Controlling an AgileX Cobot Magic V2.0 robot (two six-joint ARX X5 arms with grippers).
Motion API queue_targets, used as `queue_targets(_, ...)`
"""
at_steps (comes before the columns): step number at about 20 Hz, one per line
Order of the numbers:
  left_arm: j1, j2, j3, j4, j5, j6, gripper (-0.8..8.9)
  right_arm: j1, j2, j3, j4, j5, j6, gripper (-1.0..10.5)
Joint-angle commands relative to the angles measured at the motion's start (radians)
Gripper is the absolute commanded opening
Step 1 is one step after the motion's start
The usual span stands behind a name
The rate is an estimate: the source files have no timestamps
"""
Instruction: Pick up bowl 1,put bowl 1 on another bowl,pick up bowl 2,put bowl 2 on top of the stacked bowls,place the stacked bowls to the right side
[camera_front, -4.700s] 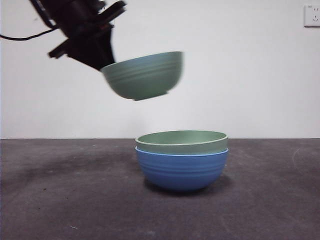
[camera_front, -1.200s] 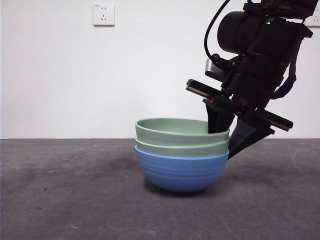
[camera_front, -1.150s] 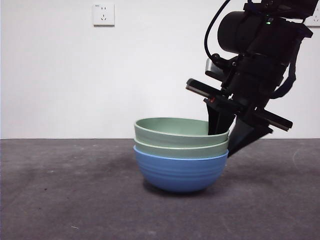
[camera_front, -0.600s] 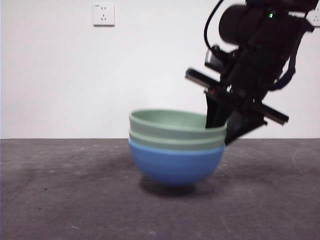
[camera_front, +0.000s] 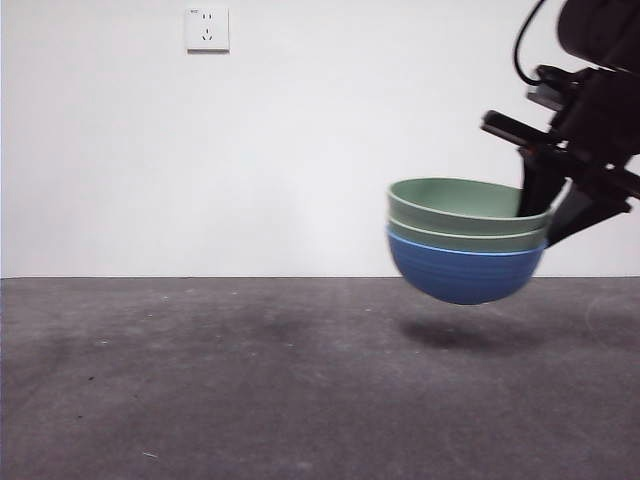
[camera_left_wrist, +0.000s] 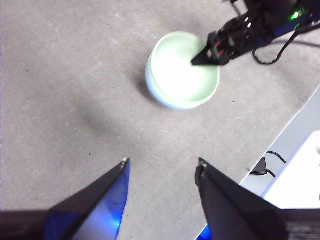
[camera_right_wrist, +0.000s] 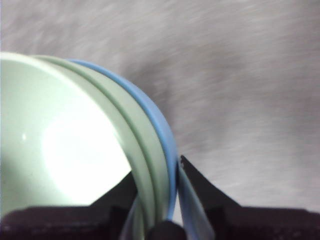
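Right gripper (camera_front: 548, 213) pinches the stacked bowls (camera_front: 465, 240) by their rims.

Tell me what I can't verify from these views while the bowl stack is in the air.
- Front view: the right gripper has one jaw hidden inside the stacked bowls; the arm is cut off by the edge.
- Right wrist view: the stack's far side is cut off; the table is motion-blurred.
- Left wrist view: the right gripper is far off; glare washes out the bowl interior.

A white wall socket (camera_front: 207, 28) sits high on the pale wall (camera_front: 250, 150) behind the grey table (camera_front: 200, 380).
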Motion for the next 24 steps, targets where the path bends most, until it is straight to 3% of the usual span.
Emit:
queue_targets(1, -0.004, -0.002, 0.000, 0.000, -0.001, 0.012, 2.25, -0.047, 0.030, -0.002, 0.009, -0.008, -0.010, -0.1)
queue_targets(13, -0.004, -0.002, 0.000, -0.009, -0.002, 0.011, 2.25, -0.084, 0.150, -0.002, -0.003, 0.015, -0.054, 0.0)
queue_targets(18, -0.004, -0.002, 0.000, -0.008, -0.002, 0.011, 2.25, -0.089, 0.150, -0.002, -0.004, 0.007, -0.058, 2.2)
queue_targets(24, -0.004, -0.001, 0.000, -0.009, -0.002, 0.012, 2.25, -0.089, 0.128, -0.002, 0.005, 0.006, -0.082, 2.2)
